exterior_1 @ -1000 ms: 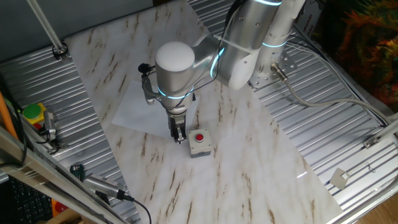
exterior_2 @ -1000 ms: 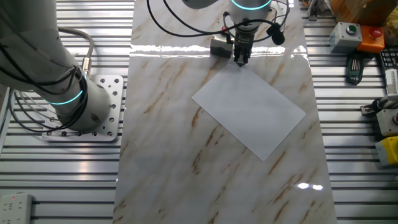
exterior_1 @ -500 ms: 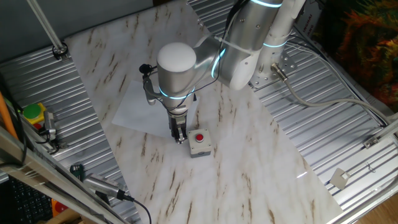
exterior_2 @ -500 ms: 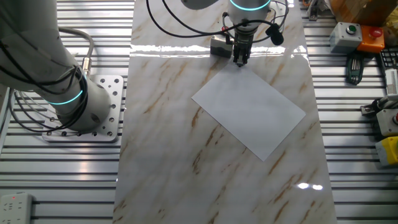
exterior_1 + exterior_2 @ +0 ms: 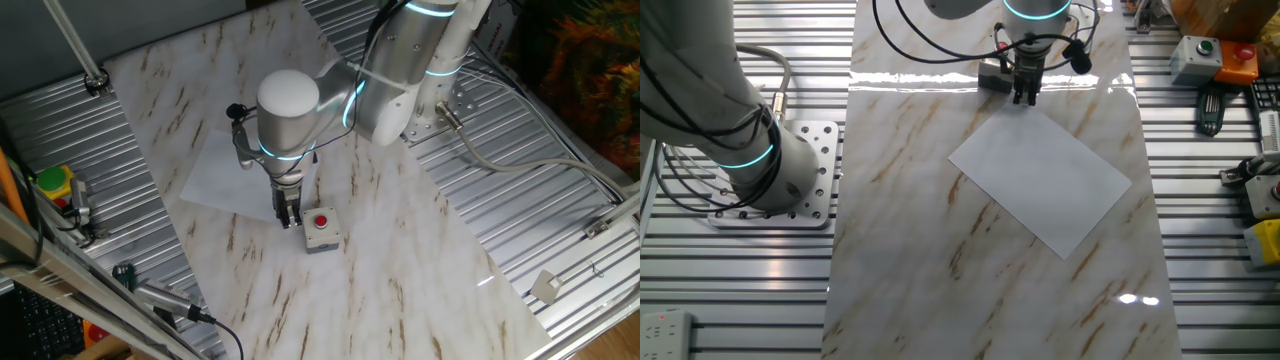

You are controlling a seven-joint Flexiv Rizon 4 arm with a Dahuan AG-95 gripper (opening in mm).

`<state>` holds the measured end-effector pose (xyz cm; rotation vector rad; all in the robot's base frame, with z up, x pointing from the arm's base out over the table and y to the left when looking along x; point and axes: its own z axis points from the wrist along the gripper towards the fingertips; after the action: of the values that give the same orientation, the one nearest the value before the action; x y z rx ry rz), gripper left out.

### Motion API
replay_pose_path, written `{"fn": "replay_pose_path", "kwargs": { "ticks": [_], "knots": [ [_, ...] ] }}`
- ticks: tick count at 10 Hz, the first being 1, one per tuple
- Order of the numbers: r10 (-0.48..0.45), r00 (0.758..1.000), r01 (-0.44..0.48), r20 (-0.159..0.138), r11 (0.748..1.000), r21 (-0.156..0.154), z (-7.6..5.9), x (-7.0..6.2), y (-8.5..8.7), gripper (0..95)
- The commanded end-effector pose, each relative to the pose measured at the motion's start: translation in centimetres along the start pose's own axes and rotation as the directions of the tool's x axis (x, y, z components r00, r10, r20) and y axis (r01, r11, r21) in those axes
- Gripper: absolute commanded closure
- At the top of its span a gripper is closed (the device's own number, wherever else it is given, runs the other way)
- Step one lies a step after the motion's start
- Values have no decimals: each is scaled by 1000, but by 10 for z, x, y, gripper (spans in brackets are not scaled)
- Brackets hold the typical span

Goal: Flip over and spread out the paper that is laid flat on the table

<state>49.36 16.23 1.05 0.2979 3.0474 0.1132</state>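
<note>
The white paper (image 5: 1040, 178) lies flat on the marble-look table (image 5: 910, 250), turned at an angle. It also shows in one fixed view (image 5: 222, 168), partly hidden behind the arm. My gripper (image 5: 1025, 98) points straight down at the paper's far corner, right beside the grey box with the red button (image 5: 993, 75). Its fingers stand close together and look shut. I cannot tell whether they pinch the paper's corner. In one fixed view the gripper (image 5: 289, 218) sits between the paper's edge and the box (image 5: 320, 228).
Ribbed silver metal panels (image 5: 1220, 200) flank the table on both sides. The arm's base (image 5: 760, 170) stands on the left panel. Button boxes and tools (image 5: 1205, 55) lie on the right panel. A cable and a probe (image 5: 160, 298) lie near the table's corner.
The arm's wrist has shifted slightly, but the gripper tip has hardly moved at the paper's corner. The paper has not moved.
</note>
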Motion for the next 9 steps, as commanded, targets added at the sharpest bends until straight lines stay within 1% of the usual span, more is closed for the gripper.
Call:
{"fn": "replay_pose_path", "kwargs": {
  "ticks": [1, 4, 5, 6, 8, 9],
  "knots": [
    [-5, 1000, 5, -10, 1000, 3, -1, 0, 0, 950],
    [-16, 1000, 16, -17, 1000, 3, -7, -2, 2, 950],
    [-20, 999, 20, -26, 1000, 4, -15, -4, 4, 950],
    [-20, 999, 20, -28, 1000, 2, -19, -5, 6, 950],
    [-19, 999, 19, -42, 1000, -2, -31, -8, 10, 950],
    [-19, 999, 19, -50, 1000, -7, -39, -8, 13, 950]
  ]
}}
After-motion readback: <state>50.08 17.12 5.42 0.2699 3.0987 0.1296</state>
